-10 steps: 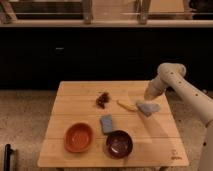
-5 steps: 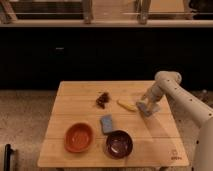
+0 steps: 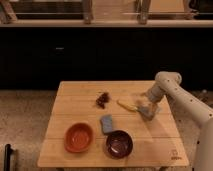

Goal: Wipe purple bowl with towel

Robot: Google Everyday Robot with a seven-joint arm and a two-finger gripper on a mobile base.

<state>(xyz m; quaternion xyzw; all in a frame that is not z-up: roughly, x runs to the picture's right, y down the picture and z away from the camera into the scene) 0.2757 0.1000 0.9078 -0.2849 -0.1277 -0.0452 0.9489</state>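
**A:** Where is the gripper?

**B:** The gripper (image 3: 144, 104) is low over the wooden worktop (image 3: 75, 100), at about 2 o'clock from the worktop's middle. It hovers just over the grey towel (image 3: 149, 113), which lies bunched on the wood there. The gripper is wide open, not clamped on the cloth.

**A:** And the arm behind it?

**B:** The white arm (image 3: 168, 81) comes in from 3 o'clock. It bends at a round joint over the worktop's far right corner, then slants down towards 7 o'clock to just above the towel.

**A:** Where is the purple bowl?

**B:** The purple bowl (image 3: 119, 143) stands upright near the front edge, at 6 o'clock from the middle. It is well apart from the towel and gripper, which lie at its 1 o'clock.

**A:** What else is on the worktop?

**B:** An orange bowl (image 3: 79, 137) stands at 9 o'clock of the purple one, near it but apart. A blue-grey pad (image 3: 106, 123) lies at 11 o'clock of the purple bowl, close to its rim. I cannot tell whether they touch. A yellow piece (image 3: 127, 104) lies just beside the towel, at its 10 o'clock. A dark reddish cluster (image 3: 102, 99) sits at 11 o'clock from the middle, near the yellow piece.
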